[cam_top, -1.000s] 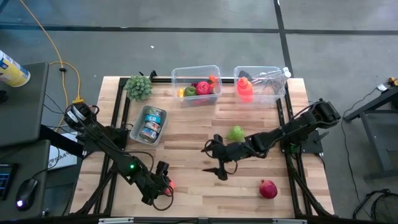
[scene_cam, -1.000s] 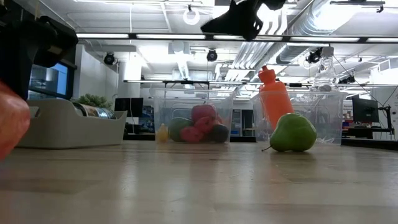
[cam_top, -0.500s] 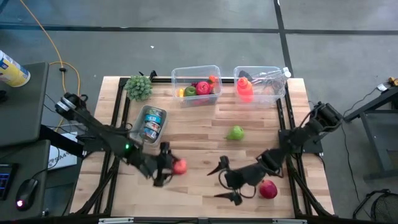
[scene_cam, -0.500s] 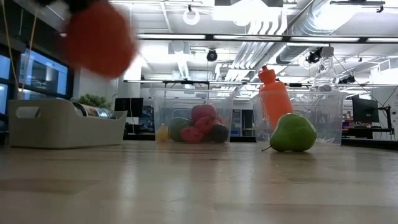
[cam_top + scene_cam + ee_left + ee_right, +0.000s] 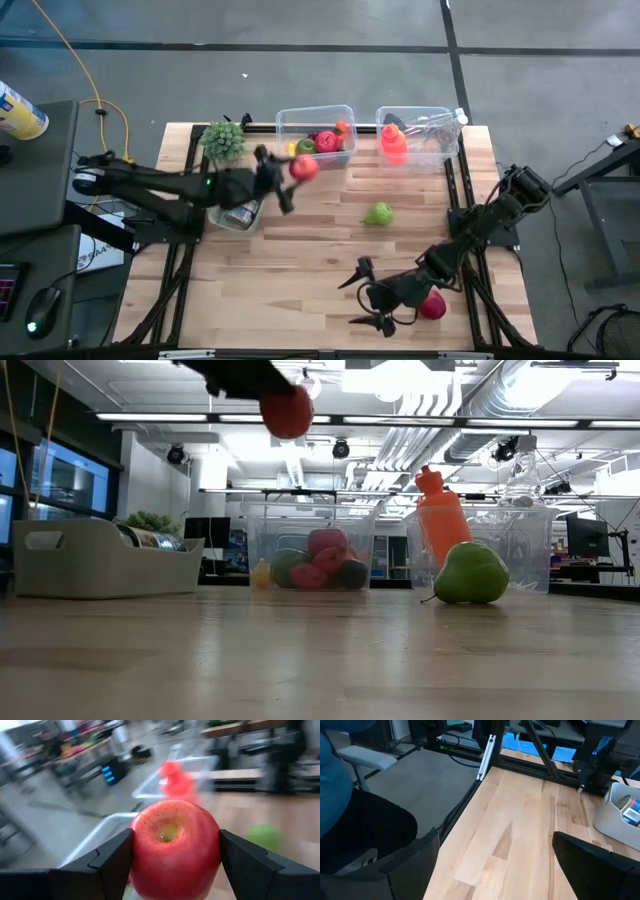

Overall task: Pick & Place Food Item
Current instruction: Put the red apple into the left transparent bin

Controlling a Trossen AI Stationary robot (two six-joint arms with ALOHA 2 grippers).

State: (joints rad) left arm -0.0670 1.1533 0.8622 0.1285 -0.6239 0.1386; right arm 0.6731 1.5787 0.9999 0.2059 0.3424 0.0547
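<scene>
A red apple hangs high above the table, just in front of the clear bin that holds several fruits. My left gripper is shut on the apple; the low view shows the apple well above the board. My right gripper stands open near the table's front edge, beside a red pomegranate that lies on the wood. A green pear rests on the board at mid-table. My left gripper pinches the apple by its two opposite sides between the two fingers. The fingers run about level and come from the table's left. The apple is lifted clear, its stem hollow turned back toward the wrist.
A second clear bin with an orange bottle stands at the far right. A grey tray of cans sits under my left arm, with a green plant behind it. Bare wood lies across the middle and near left.
My left gripper has swung from the near left part of the table up and toward the far edge and the fruit bin, carrying the apple, and has tipped up to about level. My right gripper has gone toward the near edge, beside the pomegranate, staying open.
</scene>
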